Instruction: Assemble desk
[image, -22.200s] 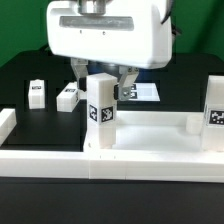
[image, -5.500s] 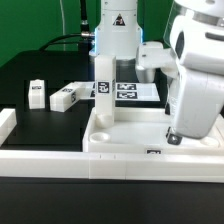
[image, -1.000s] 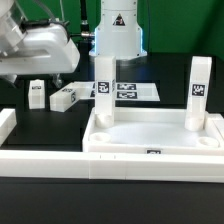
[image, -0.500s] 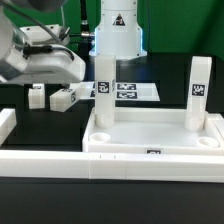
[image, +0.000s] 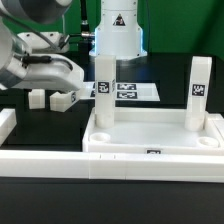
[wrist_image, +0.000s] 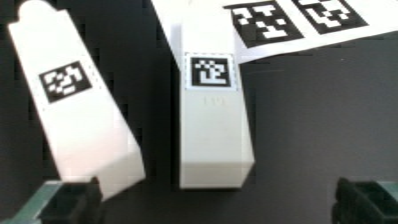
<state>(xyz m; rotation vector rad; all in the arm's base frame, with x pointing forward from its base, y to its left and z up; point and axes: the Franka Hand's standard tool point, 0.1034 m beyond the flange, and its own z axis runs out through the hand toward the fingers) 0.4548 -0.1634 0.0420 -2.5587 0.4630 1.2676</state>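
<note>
The gripper (wrist_image: 217, 200) hangs released, its fingers (wrist_image: 71, 200) spread wide and empty, above one loose desk leg (wrist_image: 214, 120) lying just beside another leg (wrist_image: 80, 110) on the black table (wrist_image: 302, 130).

The wide-spread gripper (wrist_image: 217, 200) is straddling one lying leg (wrist_image: 212, 120), with bare table (wrist_image: 320, 130) lying free on one side. On the other, a second lying leg (wrist_image: 75, 110) is crowding in, leaving only a narrow gap and sitting beneath one finger (wrist_image: 68, 200).
</note>
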